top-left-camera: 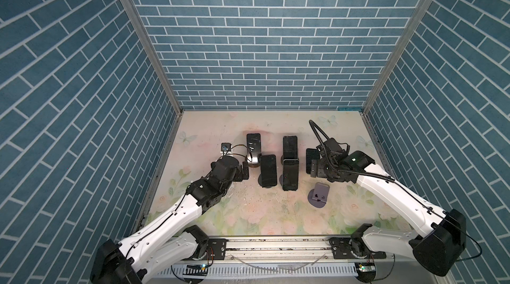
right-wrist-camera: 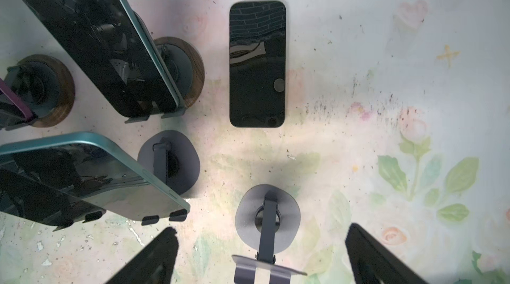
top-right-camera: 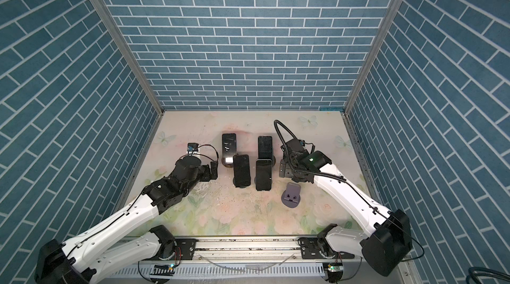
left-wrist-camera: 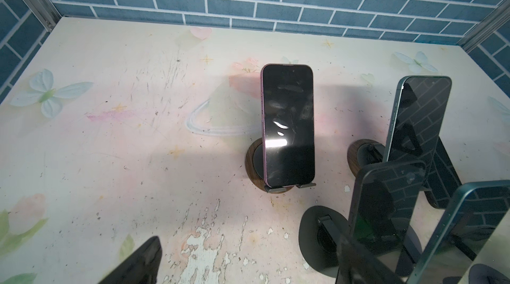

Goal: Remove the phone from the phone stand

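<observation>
Black phone [right-wrist-camera: 257,64] flat on table [right-wrist-camera: 358,34] beside empty grey stand [right-wrist-camera: 267,216]. We see right gripper [right-wrist-camera: 262,231] spread wide, empty. Left gripper [top-left-camera: 244,170] likewise. Four other phones [top-left-camera: 268,170] left propped.

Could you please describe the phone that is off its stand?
On the right side of the table, find the empty grey stand. Just beyond it, toward the back wall, is the phone. It alone lies flat; the other phones lean on stands.
</observation>
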Tool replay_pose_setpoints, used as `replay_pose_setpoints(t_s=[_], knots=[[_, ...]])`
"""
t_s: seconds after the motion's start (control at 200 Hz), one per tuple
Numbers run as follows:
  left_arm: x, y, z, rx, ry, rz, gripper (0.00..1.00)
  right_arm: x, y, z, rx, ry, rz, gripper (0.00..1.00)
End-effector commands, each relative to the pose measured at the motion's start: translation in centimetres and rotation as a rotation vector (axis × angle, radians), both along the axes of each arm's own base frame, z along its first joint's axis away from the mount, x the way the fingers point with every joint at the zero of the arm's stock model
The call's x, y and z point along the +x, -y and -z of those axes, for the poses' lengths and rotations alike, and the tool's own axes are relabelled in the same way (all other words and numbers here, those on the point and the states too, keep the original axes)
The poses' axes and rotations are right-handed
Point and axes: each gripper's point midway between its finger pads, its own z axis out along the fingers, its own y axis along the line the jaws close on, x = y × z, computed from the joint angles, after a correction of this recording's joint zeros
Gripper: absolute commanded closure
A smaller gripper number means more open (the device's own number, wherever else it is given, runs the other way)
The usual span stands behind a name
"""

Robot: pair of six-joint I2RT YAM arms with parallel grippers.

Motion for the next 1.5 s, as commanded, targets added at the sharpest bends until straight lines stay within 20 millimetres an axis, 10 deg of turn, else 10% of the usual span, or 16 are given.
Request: replay_pose_setpoints(t_s=[0.0, 0.84, 1.496], knots=[[-0.4, -0.2, 0.3, 0.016, 0.001, 0.009, 0.00, -1.9, 1.3, 1.4, -0.046, -0.053, 0.071, 0.04], [-0.2, -0.1, 1.0, 0.041, -0.001, 0.020, 0.00, -3.9, -0.2, 7.4, -0.096, -0.144, 0.080, 0.19], [-0.2, -0.1, 0.8, 0.055, 0.005, 0.027, 0.00, -3.6, 0.2, 7.7, -0.129, -0.137, 0.088, 0.45]])
